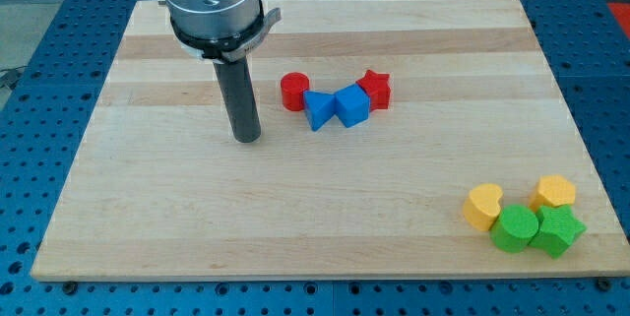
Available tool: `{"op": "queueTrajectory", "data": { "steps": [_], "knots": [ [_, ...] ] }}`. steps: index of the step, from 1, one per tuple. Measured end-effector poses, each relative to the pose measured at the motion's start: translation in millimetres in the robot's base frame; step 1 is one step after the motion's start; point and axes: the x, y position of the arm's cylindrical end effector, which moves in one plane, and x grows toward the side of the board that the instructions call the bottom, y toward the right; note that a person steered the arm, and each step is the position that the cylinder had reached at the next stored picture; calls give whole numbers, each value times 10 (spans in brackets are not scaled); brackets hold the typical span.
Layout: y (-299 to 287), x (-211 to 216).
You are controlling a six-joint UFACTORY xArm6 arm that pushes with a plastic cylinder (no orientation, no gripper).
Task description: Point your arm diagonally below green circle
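Rod-end my tip (247, 139), no hand fitted so no grip state, rests on the worktop (148, 208) left of the red cylinder (293, 91), well apart from the green circle (515, 228).

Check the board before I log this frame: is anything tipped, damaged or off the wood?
Nothing stands out. Red cylinder, two blue blocks and red star cluster mid-board; yellow blocks, green circle and green star sit bottom right. My tip touches none.
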Motion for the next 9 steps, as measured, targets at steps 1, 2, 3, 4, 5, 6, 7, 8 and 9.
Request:
{"op": "queueTrajectory", "data": {
  "steps": [1,2,3,4,5,6,7,8,9],
  "knots": [
    [100,-320],
    [111,-197],
    [371,1144],
    [461,1655],
    [627,1671],
    [1047,1673],
    [1145,1673],
    [1948,1673],
    [2667,1671]
  ]
}}
